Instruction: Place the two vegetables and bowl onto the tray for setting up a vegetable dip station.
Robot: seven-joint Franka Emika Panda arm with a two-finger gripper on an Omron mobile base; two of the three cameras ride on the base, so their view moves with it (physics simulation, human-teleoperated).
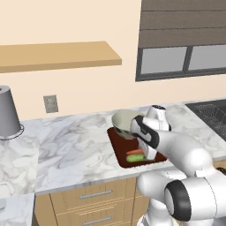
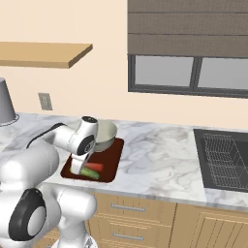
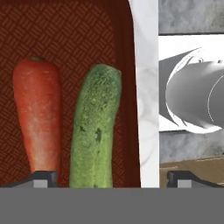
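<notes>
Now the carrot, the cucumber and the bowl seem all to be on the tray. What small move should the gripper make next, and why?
Probably lift straight up, clear of the tray. The carrot and cucumber lie side by side on it, the bowl sits at its far end, and the gripper is open just over the vegetables, holding nothing. A sideways move might nudge them.

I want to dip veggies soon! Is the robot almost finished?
Nearly! The carrot and cucumber already lie side by side on the tray, and the bowl sits at its far end. The gripper hangs open over the cucumber, holding nothing. Nothing looks left to move; the arm just needs to lift away.
</notes>
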